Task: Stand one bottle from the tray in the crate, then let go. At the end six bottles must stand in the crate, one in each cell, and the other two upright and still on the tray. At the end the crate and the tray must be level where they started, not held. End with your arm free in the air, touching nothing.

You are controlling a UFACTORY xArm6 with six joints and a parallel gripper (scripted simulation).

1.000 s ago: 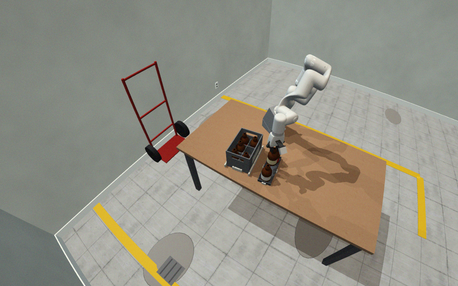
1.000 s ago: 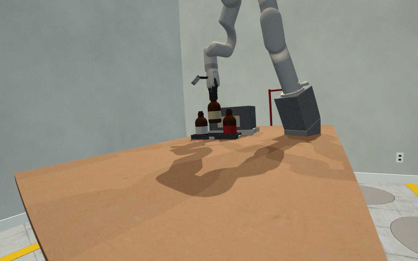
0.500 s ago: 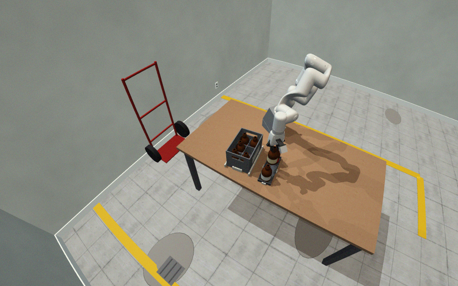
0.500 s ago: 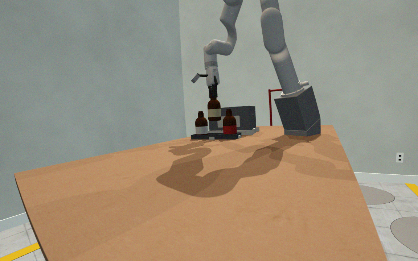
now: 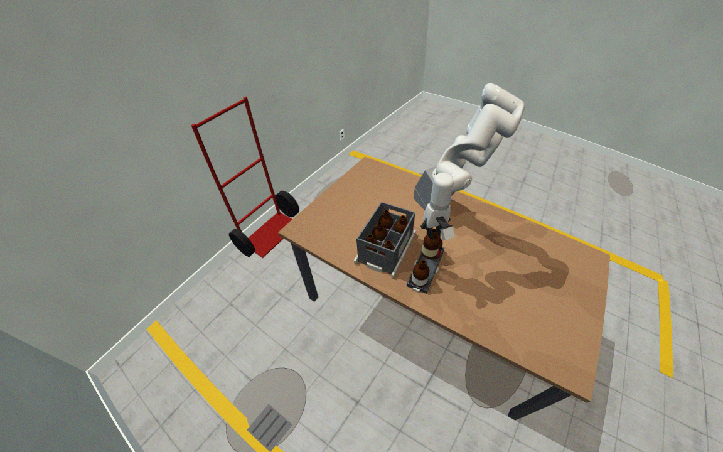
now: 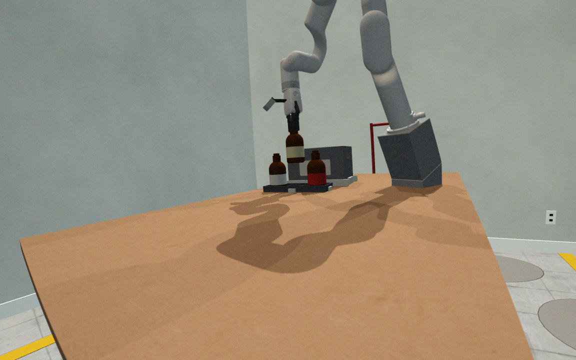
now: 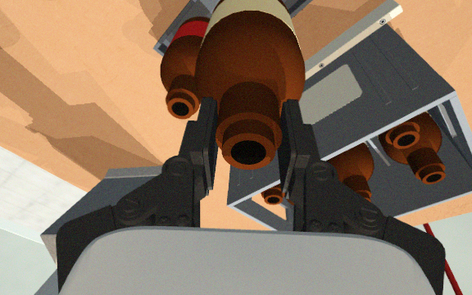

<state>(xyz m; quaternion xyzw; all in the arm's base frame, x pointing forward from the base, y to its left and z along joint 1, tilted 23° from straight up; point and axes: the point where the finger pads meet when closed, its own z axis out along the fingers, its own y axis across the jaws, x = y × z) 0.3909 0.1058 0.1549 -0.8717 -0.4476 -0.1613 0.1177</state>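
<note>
My gripper is shut on the neck of a brown bottle with a cream label. The bottle hangs upright, lifted clear above the dark tray. A white-labelled bottle and a red-labelled bottle stand upright on the tray. The grey crate sits just beside the tray and holds several brown bottles. One crate cell near the tray looks empty in the wrist view.
The robot's base block stands on the brown table behind the crate. A red hand truck stands on the floor past the table's left edge. The crate and tray lie near the table's front edge.
</note>
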